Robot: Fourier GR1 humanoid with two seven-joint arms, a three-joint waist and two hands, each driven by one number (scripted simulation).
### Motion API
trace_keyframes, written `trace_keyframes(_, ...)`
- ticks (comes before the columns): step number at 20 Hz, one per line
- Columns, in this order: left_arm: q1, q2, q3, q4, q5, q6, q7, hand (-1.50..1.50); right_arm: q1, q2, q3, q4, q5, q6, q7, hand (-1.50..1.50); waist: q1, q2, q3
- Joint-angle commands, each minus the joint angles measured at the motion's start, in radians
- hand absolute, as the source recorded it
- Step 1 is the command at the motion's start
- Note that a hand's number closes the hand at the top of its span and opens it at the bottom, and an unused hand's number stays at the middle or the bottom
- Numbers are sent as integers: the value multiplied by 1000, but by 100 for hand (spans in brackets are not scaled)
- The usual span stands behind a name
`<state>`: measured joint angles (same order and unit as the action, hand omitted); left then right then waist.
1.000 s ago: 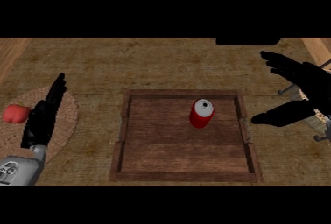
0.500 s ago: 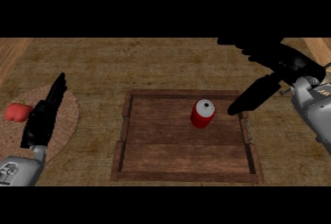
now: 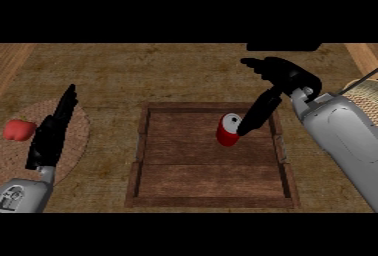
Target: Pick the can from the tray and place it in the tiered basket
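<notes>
A red can [image 3: 228, 132] with a white top stands in the upper middle of the wooden tray [image 3: 177, 190]. My right hand [image 3: 284, 77] hangs over the tray's right rim, open. Its thumb [image 3: 255, 116] points down and reaches the can's right side; the fingers stretch away to the upper left, not round the can. My left hand [image 3: 50, 134] rests open at the left, fingers straight and pointing up, over a round woven mat [image 3: 77, 125]. Part of a woven basket [image 3: 365, 95] shows at the right edge, behind my right forearm.
A red apple [image 3: 18, 129] lies on the woven mat at the far left. A dark object [image 3: 284, 46] sits at the counter's back right. A wooden strip [image 3: 363, 54] runs along the upper right corner.
My right hand has swung in from the right edge to the can, its thumb now beside the can. The left hand, can and tray have not moved.
</notes>
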<state>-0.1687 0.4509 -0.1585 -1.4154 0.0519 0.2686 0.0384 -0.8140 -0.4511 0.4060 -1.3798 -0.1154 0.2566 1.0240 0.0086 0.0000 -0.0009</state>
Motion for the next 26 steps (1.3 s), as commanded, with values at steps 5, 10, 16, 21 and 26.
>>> trace_keyframes(5,33,-13,35,-5,-14,-30,-33,0,21,48,39,27,63,52,89,-150,-2,-1,0)
trace_keyframes(10,-69,-21,68,66,-34,-53,15,0,70,36,35,-46,85,89,84,-150,-12,-1,1)
trace_keyframes(16,39,-50,56,-20,-68,-30,-12,0,47,52,47,-94,157,95,154,-150,-5,-3,0)
trace_keyframes(21,-3,-61,88,33,-66,-69,-21,0,99,51,49,-161,199,129,146,-150,-11,-2,0)
trace_keyframes(26,10,-75,76,-15,-102,-56,11,0,98,134,88,-94,265,105,159,-150,-5,-1,0)
